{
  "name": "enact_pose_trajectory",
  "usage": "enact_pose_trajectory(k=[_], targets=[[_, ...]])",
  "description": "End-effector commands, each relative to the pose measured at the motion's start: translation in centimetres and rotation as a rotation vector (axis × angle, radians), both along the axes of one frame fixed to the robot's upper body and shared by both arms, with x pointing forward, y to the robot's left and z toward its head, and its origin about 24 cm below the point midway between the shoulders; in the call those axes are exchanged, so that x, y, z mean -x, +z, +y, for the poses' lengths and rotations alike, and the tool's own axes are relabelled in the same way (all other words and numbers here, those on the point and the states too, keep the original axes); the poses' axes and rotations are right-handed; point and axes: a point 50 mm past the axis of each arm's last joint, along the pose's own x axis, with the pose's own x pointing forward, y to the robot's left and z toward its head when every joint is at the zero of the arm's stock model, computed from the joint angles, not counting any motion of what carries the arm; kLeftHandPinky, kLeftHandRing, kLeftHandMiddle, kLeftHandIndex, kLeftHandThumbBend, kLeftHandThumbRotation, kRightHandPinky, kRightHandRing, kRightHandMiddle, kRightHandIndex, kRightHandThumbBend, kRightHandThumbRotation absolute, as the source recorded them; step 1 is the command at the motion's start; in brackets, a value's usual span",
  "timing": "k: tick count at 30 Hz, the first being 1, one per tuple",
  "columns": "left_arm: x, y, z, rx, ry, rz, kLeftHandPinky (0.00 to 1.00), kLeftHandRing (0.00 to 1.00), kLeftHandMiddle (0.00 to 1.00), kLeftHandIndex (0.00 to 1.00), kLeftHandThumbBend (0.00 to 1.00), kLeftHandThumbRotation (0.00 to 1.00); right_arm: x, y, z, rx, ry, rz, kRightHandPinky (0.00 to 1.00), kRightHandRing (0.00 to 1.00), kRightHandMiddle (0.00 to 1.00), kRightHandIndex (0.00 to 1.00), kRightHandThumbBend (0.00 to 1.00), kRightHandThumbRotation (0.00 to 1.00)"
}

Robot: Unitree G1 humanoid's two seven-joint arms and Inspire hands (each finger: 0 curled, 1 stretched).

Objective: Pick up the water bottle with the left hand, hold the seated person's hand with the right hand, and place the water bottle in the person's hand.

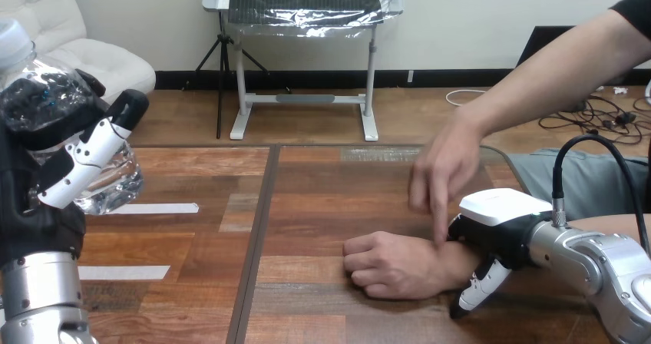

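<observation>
The water bottle (115, 179), clear and crumpled, is held up at the view's left edge, off the table (322, 198), cap end toward the upper left corner. It is clamped by the left hand (84, 156): the fingers are curled round its body, with one black-and-white finger laid diagonally across the front. The left silver forearm (38, 298) is seen rising from the bottom left corner.

The right hand (503, 213) is placed at lower right, white back shell up, directly over the person's wrist (449, 263). Contact with the wrist is seen, but whether the wrist is clasped cannot be told. The right silver forearm (603, 271) is seen entering from the bottom right corner.

The person's lower hand (388, 263) is rested on the table as a closed fist, knuckles toward the view's left, just beside the right hand. The person's upper hand (441, 171) is held above it, fingers pointed down, fingertips brought close to the wrist and to the right hand's edge; touching or not cannot be told. Nothing is held in either of the person's hands.

The bottle is kept well apart from both of the person's hands, across the table's centre seam. Two white tape strips (153, 208) are stuck on the table's left half, below the bottle.
</observation>
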Motion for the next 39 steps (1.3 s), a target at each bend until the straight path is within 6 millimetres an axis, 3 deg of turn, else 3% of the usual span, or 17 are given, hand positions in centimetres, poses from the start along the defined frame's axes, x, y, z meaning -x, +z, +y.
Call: enact_pose_trajectory(k=[1, 30, 39], targets=[[-0.26, 2.12, -0.67, -0.04, -0.028, -0.101, 0.16, 0.21, 0.27, 0.34, 0.29, 0.0, 1.69, -2.82, 0.37, -0.001, 0.019, 0.117, 0.44, 0.61, 0.69, 0.68, 0.93, 0.37], [-0.33, 2.06, -0.55, -0.036, -0.028, -0.095, 0.16, 0.21, 0.27, 0.34, 0.29, 0.0, 1.64, -2.68, 0.31, -0.011, 0.013, 0.114, 0.42, 0.58, 0.66, 0.67, 0.93, 0.35], [-0.34, 2.08, -0.49, -0.04, -0.03, -0.098, 0.16, 0.21, 0.27, 0.34, 0.3, 0.0, 1.62, -2.63, 0.35, -0.005, 0.009, 0.117, 0.44, 0.62, 0.68, 0.69, 0.92, 0.35]])
